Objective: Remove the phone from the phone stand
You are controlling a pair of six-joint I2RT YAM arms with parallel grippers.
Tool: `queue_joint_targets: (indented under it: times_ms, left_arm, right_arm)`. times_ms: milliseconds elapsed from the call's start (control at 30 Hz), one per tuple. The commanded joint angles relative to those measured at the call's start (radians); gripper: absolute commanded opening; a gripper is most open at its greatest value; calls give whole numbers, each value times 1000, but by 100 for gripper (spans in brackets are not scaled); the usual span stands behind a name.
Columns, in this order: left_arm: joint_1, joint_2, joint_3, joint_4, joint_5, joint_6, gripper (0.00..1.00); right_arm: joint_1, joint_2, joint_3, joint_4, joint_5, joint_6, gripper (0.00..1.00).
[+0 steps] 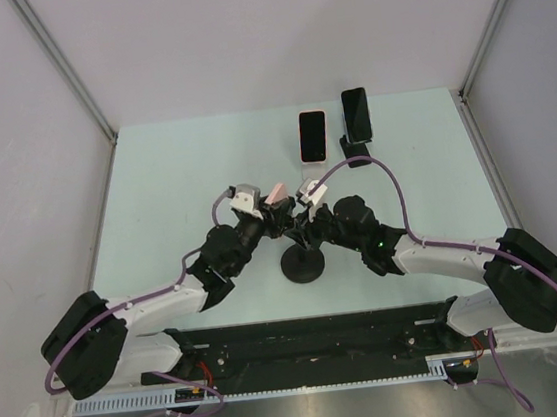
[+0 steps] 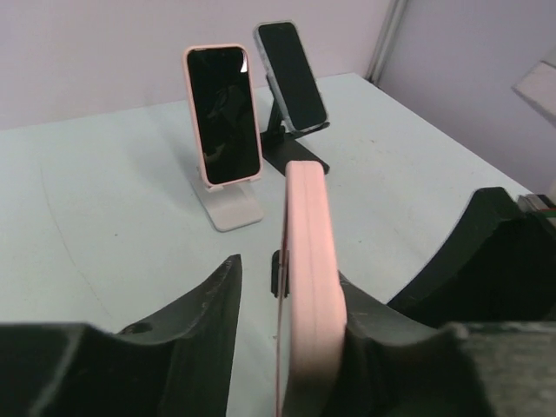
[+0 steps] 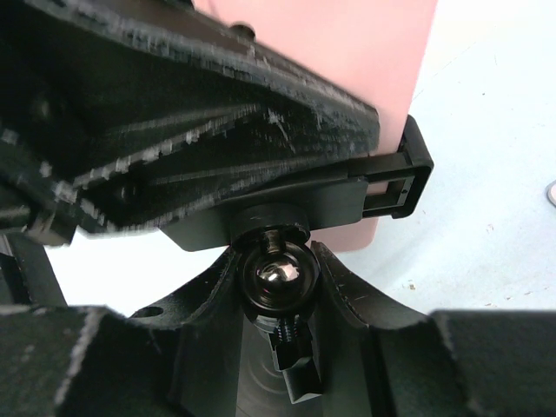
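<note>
Phone (image 2: 309,278) in stand (image 1: 303,266); left end effector (image 2: 291,291) open astride, right end effector (image 3: 276,261) gripping stand.

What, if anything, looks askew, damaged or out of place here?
Nothing stands out. The pink-cased phone sits in its clamp stand; beyond it, the pink-rimmed phone leans squarely on its white stand and the dark phone on its black stand. No spill or damage shows.

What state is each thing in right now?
pink phone: seated in clamp stand, edge-on
clamp stand: upright, neck gripped
left gripper: open, one finger clear of pink phone
right gripper: shut on clamp stand
pink-cased phone: propped on white stand, screen dark
grey-cased phone: propped on black stand, screen dark
</note>
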Motion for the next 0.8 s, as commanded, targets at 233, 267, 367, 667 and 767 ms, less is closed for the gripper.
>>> queue_joint_targets:
  times_ms: [233, 267, 367, 667, 767]
  left_arm:
    - [2, -86, -28, 6, 27, -6, 0]
    - [0, -95, -33, -12, 41, -14, 0]
    - [-24, -129, -39, -103, 44, -38, 0]
    - [-67, -244, -22, -408, 26, -86, 0]
    - [-61, -267, 7, -489, -71, -77, 0]
  right_arm:
    - [4, -6, 3, 68, 80, 8, 0]
    - [4, -6, 3, 66, 100, 12, 0]
    - [-1, -15, -2, 69, 178, 21, 0]
    - [-36, -53, -60, 112, 254, 28, 0]
    - [-30, -64, -77, 108, 262, 17, 0]
